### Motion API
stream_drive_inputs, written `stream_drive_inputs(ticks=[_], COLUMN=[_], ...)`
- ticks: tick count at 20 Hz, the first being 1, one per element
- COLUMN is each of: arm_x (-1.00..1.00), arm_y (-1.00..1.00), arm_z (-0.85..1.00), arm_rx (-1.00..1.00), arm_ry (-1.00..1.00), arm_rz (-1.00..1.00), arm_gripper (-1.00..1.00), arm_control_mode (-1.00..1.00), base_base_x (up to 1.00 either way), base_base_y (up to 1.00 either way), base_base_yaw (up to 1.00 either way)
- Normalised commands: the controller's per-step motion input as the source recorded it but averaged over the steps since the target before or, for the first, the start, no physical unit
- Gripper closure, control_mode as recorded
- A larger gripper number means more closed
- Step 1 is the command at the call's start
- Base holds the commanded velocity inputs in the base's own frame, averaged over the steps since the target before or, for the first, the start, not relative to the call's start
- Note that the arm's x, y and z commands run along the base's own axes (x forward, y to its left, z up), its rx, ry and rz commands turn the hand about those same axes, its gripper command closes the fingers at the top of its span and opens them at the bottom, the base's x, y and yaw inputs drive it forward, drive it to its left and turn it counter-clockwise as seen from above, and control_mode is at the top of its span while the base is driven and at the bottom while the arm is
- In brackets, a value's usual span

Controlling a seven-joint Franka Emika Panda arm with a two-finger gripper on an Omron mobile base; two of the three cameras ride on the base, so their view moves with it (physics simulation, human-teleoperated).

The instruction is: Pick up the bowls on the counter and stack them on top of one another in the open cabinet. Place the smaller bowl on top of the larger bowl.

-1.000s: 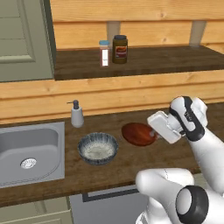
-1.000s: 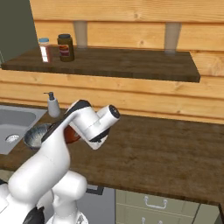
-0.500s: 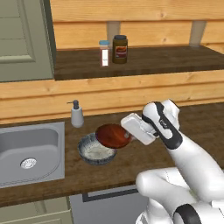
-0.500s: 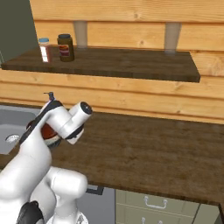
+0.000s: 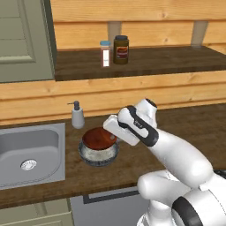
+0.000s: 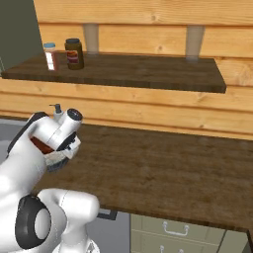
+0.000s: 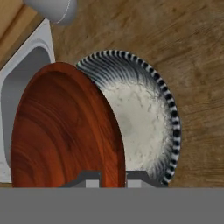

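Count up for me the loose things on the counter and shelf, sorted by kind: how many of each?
Bowls: 2, the red-brown bowl and the grey-blue bowl
Jars or shakers on the shelf: 2, the brown-lidded jar and the small white shaker
Soap dispensers: 1, the soap dispenser
Total: 5

White arm (image 6: 34,153) bends low over the left end of the dark brown wood-grain desk (image 6: 163,173). Glossy red-brown shallow bowl (image 6: 40,145) shows beside the wrist, just above the ribbed grey-blue bowl (image 6: 58,161). Brown-lidded dark jar (image 6: 74,53) and small white shaker (image 6: 50,56) stand together on the dark shelf (image 6: 143,73).
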Motion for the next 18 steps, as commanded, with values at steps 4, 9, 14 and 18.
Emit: stream_drive_inputs(ticks=[4,9,14,18], arm_x=[0.03,0.03,0.28,0.28], arm_y=[-0.01,0.03,0.03,0.13], arm_z=[-0.38,-0.46,-0.36,-0.31], arm_rx=[0.0,-0.02,-0.01,-0.03], arm_ry=[0.0,0.0,0.0,0.0], arm_rz=[0.0,0.0,0.0,0.0], arm_gripper=[1.0,1.0,1.0,1.0], arm_control_mode=[-1.0,-1.0,-1.0,-1.0], base_base_x=[0.0,0.0,0.0,0.0], base_base_y=[0.0,0.0,0.0,0.0], base_base_yaw=[0.0,0.0,0.0,0.0])
